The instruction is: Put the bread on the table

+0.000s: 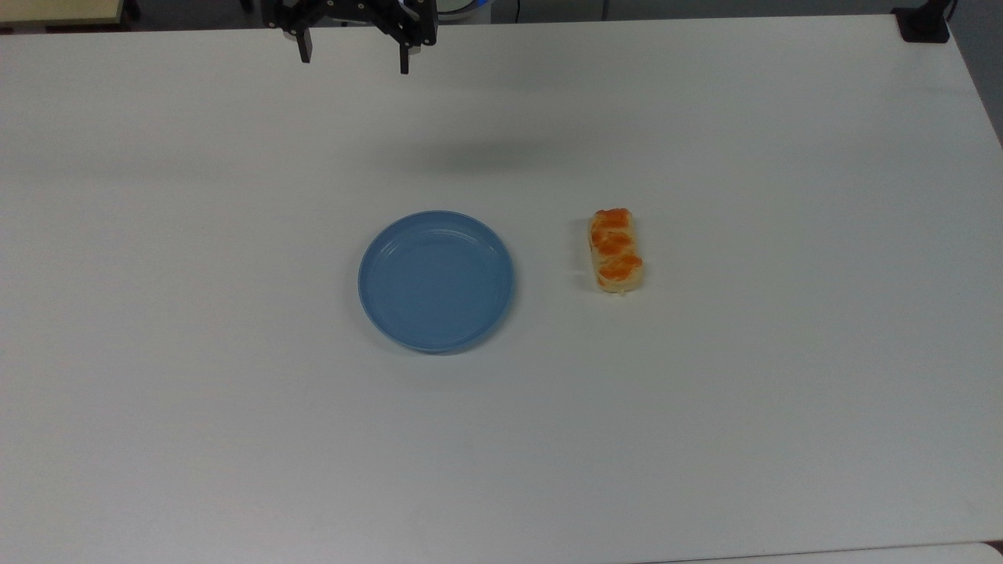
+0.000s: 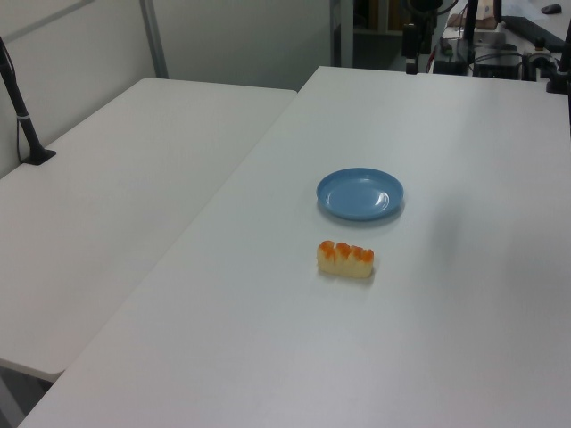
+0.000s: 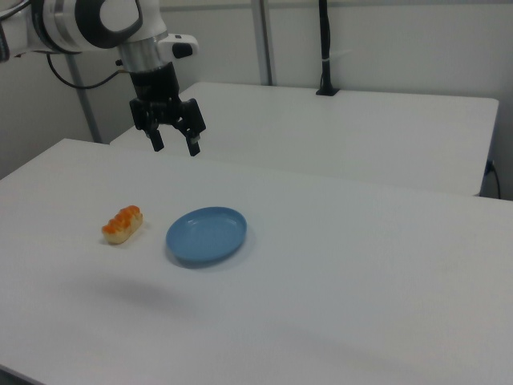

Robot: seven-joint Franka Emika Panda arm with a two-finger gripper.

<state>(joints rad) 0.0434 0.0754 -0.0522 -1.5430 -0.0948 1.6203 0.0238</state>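
The bread [image 1: 616, 250], a pale-tan bun with orange glazed patches, lies flat on the white table [image 1: 705, 407], just right of the blue plate [image 1: 436, 280] in the top view. It also appears in the left view [image 2: 345, 259] and the right view [image 3: 122, 224]. My gripper [image 1: 353, 59] hangs high over the table's far edge in the top view, open, with nothing between its fingers. In the right view the gripper [image 3: 174, 144] is above and behind the plate [image 3: 206, 235], well away from the bread.
A second white table [image 2: 116, 196] stands alongside. A black post [image 2: 20, 107] stands on it. A black clamp [image 1: 923, 23] sits at the top view's far right corner.
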